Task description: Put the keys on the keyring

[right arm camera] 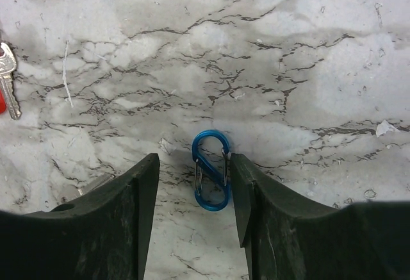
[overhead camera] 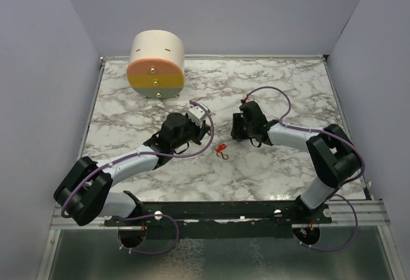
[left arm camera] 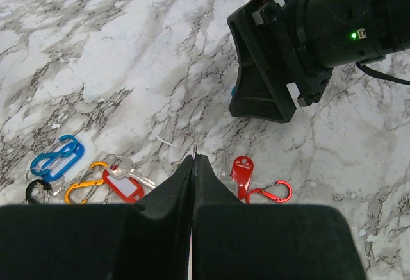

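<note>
Barely under way here. Down low over the marble with the right gripper [right arm camera: 193, 159], fingers parted, straddling a blue clip [right arm camera: 211, 179] at 6 o'clock of that wrist view, not yet pinched. Left gripper [left arm camera: 194, 161] clenched tight, nothing visibly held. Scattered at 8 o'clock of the left wrist view: second blue clip [left arm camera: 57, 157], orange clip [left arm camera: 83, 187], black clip [left arm camera: 37, 190], red-tagged key [left arm camera: 125, 187]. At 5 o'clock, red tag [left arm camera: 241, 168] and red clip [left arm camera: 269, 192]. No keyring clearly made out; seemingly all the threading left to do.
</note>
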You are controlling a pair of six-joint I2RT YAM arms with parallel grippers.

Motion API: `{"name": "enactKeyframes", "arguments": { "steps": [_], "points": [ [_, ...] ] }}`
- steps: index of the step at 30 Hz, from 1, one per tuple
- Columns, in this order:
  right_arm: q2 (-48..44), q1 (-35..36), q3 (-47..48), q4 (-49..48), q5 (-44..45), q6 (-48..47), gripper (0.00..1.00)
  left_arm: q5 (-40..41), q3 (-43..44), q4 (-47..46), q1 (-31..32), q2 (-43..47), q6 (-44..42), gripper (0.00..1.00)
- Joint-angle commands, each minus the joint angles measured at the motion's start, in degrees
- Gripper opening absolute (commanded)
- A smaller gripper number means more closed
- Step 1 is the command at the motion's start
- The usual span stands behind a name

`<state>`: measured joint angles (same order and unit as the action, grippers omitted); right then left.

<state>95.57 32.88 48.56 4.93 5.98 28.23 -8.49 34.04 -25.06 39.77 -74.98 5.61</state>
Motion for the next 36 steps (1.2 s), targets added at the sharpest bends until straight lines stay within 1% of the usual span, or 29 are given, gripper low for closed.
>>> {"name": "enactKeyframes", "arguments": {
  "steps": [1,11,23,25,28,29,33,36],
  "points": [
    [0.14,-0.19,-2.06,4.55,2.90,-1.13,0.48,0.40,0.50,-0.96,-0.22,-0.25,0.02,0.00],
    [-1.42,-0.17,-3.54,5.62,3.42,-1.37,0.44,0.41,0.59,-1.04,-0.22,-0.60,0.06,0.00],
    [0.85,0.68,-2.40,6.53,4.04,-2.09,0.37,0.56,0.61,-1.04,-0.22,-0.75,-0.02,0.00],
    [1.18,0.85,-2.12,6.85,4.48,-2.20,0.31,0.58,0.67,-1.04,-0.22,-0.78,-0.07,0.00],
    [1.27,1.04,-1.95,7.25,5.43,-2.05,0.13,0.67,0.67,-1.04,-0.22,-0.84,-0.11,0.00],
    [1.10,1.04,-2.09,7.21,5.67,-2.04,0.09,0.67,0.64,-1.04,-0.22,-0.82,-0.15,0.00],
    [-0.37,1.04,-2.49,6.86,6.33,-1.94,0.01,0.76,0.59,-1.04,-0.22,-0.86,-0.11,0.00],
    [-1.94,1.12,-2.88,6.40,7.16,-2.07,0.01,0.52,0.75,-1.04,-0.22,-1.03,-0.03,0.00]
  ]
}}
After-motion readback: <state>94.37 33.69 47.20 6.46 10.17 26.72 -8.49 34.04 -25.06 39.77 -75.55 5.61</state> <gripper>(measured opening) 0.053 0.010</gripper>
